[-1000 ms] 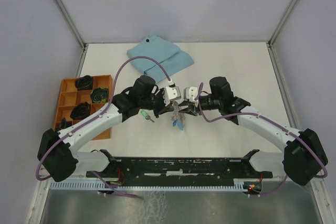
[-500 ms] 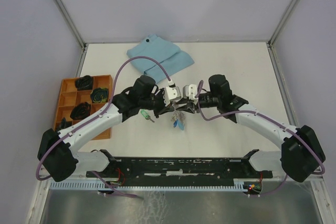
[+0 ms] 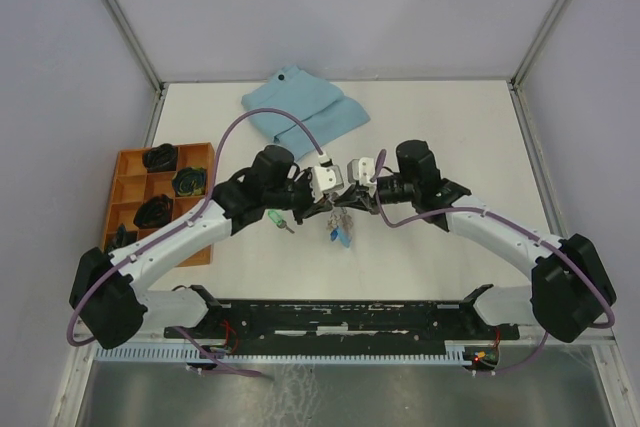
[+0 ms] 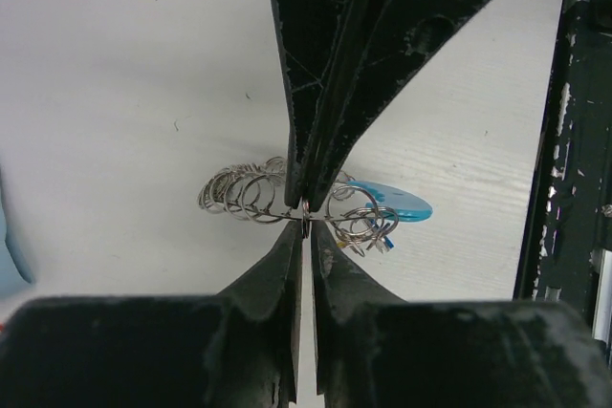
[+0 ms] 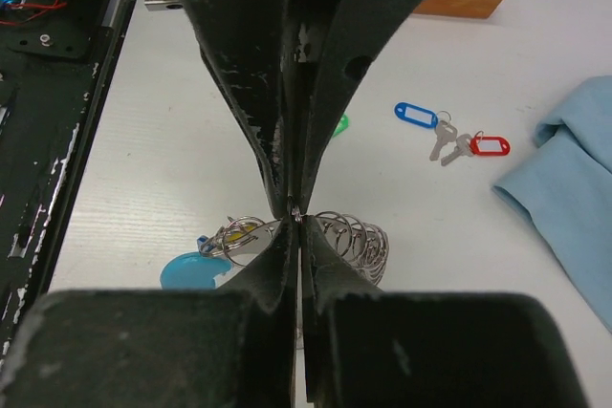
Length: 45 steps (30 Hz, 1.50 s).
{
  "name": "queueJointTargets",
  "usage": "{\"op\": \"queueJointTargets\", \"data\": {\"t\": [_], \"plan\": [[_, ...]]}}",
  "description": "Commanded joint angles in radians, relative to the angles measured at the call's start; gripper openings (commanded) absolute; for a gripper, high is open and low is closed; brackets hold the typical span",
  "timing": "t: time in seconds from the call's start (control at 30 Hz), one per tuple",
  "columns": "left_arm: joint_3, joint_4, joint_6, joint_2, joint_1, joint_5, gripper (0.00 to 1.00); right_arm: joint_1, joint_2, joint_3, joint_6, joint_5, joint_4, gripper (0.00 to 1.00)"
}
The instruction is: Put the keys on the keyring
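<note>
Over worktop (image 3: 450, 137) centre: keyring (image 4: 244, 193) pinched by L hand (image 4: 304, 215) & R hand (image 5: 295, 207) (both clamped on thin wire). Risk: tip-only grip, wire could slip.

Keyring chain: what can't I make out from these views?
- Wrist views: the left tool and right tool cover the middle links of the grey metal ring-chain keyring; which link each pinches is hidden.
- Top view: keyring too small, partly under both tools.
- Right wrist view: the light blue oval key tag is partly behind the right tool.
</note>
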<state>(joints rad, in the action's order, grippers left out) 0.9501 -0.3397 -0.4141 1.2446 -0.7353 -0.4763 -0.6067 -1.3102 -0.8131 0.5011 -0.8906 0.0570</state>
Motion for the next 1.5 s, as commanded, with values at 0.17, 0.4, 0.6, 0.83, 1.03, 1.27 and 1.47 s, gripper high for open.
{"op": "queueJointTargets", "data": {"t": [0.17, 0.4, 0.6, 0.83, 1.03, 1.27, 1.47], "plan": [[-0.241, 0.424, 0.079, -0.164, 0.047, -0.039, 0.28, 0.032, 0.036, 0.13, -0.244, 0.004, 0.415, 0.01], [-0.467, 0.863, 0.27, -0.208, 0.183, -0.24, 0.45, 0.039, 0.013, 0.227, -0.396, 0.033, 0.696, 0.01], [-0.521, 1.077, 0.378, -0.158, 0.25, -0.339, 0.49, 0.04, -0.022, 0.263, -0.471, 0.023, 0.858, 0.01], [-0.521, 1.173, 0.406, -0.091, 0.254, -0.411, 0.49, 0.039, -0.046, 0.262, -0.495, 0.009, 0.906, 0.01], [-0.523, 1.197, 0.389, -0.044, 0.254, -0.415, 0.5, 0.041, -0.048, 0.262, -0.496, -0.004, 0.908, 0.01], [-0.506, 1.249, 0.414, 0.001, 0.253, -0.432, 0.47, 0.04, -0.049, 0.262, -0.499, -0.025, 0.909, 0.01], [-0.496, 1.289, 0.445, 0.031, 0.253, -0.458, 0.43, 0.04, -0.054, 0.259, -0.504, -0.033, 0.917, 0.01]]}}
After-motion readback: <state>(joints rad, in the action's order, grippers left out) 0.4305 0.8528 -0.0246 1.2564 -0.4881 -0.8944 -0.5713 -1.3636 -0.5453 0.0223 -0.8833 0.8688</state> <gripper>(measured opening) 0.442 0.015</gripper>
